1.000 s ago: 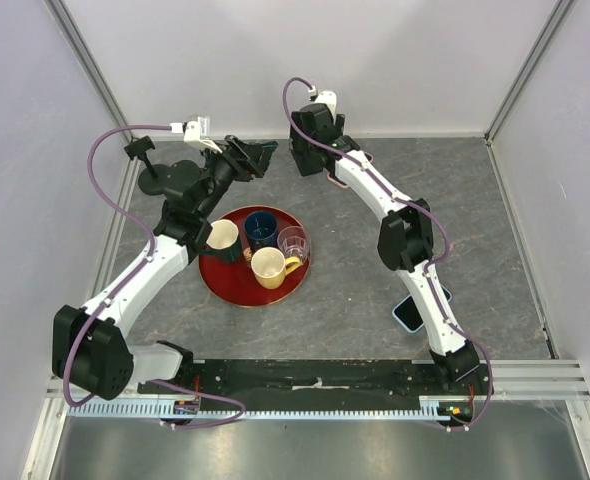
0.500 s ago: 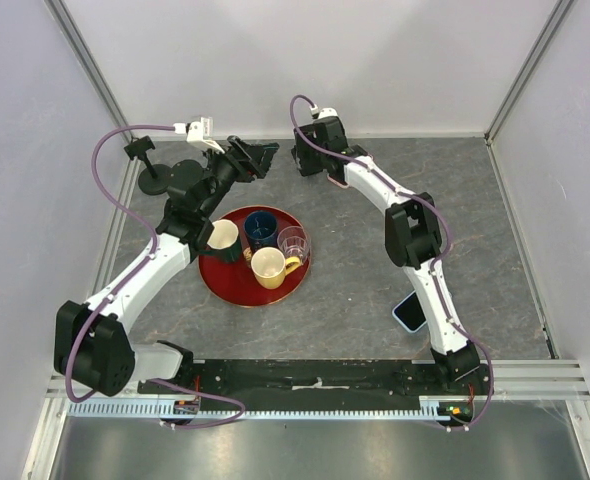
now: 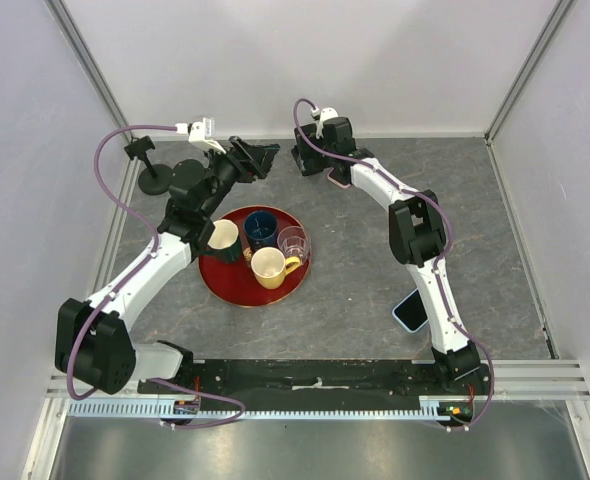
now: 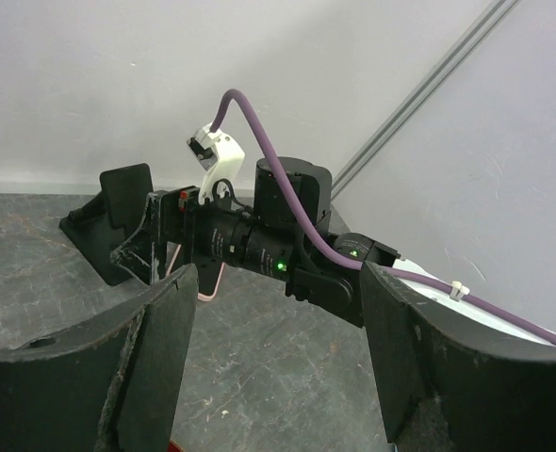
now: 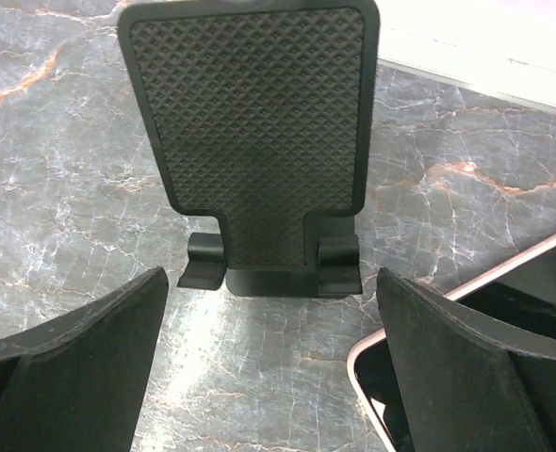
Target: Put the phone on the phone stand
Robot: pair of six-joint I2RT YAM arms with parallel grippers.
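Observation:
The black phone stand stands upright on the grey table, straight ahead of my right gripper, which is open and empty with a short gap to the stand. A phone in a pink case lies flat under its right finger. In the top view the stand is at the back middle, the right gripper is next to it and the pink phone is just beside it. My left gripper is open and empty, and faces the right gripper from the left. The left wrist view shows the stand and the pink case edge.
A red tray holds a cream mug, a dark blue cup, a clear glass and a yellow mug. A second phone in a blue case lies by the right arm. A black round-based post stands at the back left.
My right wrist has moved down toward the table, so the pink phone now shows beside it. The left arm has barely moved.

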